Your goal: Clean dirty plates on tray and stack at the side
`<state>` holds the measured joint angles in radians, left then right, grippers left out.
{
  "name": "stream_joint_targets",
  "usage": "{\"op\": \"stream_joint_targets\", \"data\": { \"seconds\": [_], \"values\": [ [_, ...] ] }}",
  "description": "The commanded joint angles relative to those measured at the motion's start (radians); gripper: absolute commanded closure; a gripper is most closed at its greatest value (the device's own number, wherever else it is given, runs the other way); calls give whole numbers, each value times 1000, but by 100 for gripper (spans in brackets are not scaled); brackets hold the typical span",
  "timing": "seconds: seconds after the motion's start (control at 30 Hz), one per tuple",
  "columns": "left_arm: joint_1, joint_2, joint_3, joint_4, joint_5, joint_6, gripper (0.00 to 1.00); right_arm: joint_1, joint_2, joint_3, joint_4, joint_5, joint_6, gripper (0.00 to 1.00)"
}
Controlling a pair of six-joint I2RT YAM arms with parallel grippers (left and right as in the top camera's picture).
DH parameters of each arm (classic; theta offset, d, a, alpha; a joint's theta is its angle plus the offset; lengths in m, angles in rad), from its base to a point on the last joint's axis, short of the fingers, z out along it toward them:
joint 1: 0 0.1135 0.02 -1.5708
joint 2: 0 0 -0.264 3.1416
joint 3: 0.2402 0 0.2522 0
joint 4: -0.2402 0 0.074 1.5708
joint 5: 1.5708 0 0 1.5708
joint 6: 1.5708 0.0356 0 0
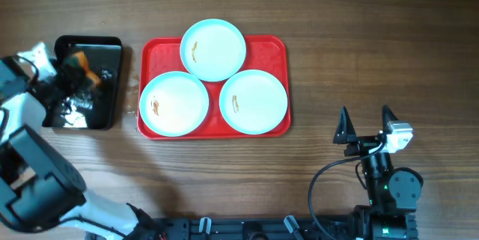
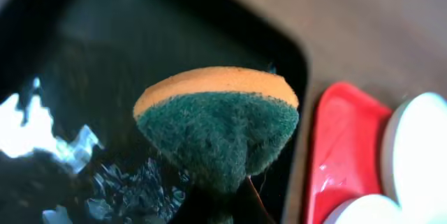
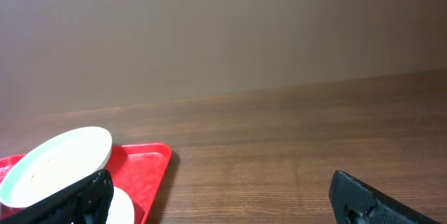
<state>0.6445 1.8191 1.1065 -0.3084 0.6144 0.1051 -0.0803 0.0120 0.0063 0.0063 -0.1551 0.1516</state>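
Note:
Three pale-blue plates lie on the red tray: one at the back, one front left, one front right. Each has a small brown-orange smear. My left gripper is over the black tray and is shut on an orange and green sponge. In the left wrist view the sponge is pinched from below, and the fingers are mostly hidden under it. My right gripper is open and empty over bare table, right of the red tray and apart from it.
The black tray holds shiny wet patches and sits left of the red tray. The right wrist view shows wooden table between its fingers, with the red tray's corner and a plate at far left.

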Motion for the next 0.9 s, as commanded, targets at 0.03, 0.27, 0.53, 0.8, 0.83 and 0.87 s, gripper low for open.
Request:
{"op": "stream_joint_targets", "data": {
  "seconds": [0.03,0.27,0.53,0.8,0.83,0.87],
  "values": [
    [10,-48,6,64,290,33,96,-2,2,-1,4,5,-14,0],
    [15,-298,6,231,370,-95,96,-2,2,-1,4,5,-14,0],
    [14,-254,6,55,0,-26,96,-2,2,-1,4,5,-14,0],
    [24,-108,6,-32,151,44,96,-2,2,-1,4,5,-14,0],
    [26,-132,6,-16,226,44,96,-2,2,-1,4,5,-14,0],
    [26,-160,6,2,275,42,96,-2,2,-1,4,5,-14,0]
  ]
}}
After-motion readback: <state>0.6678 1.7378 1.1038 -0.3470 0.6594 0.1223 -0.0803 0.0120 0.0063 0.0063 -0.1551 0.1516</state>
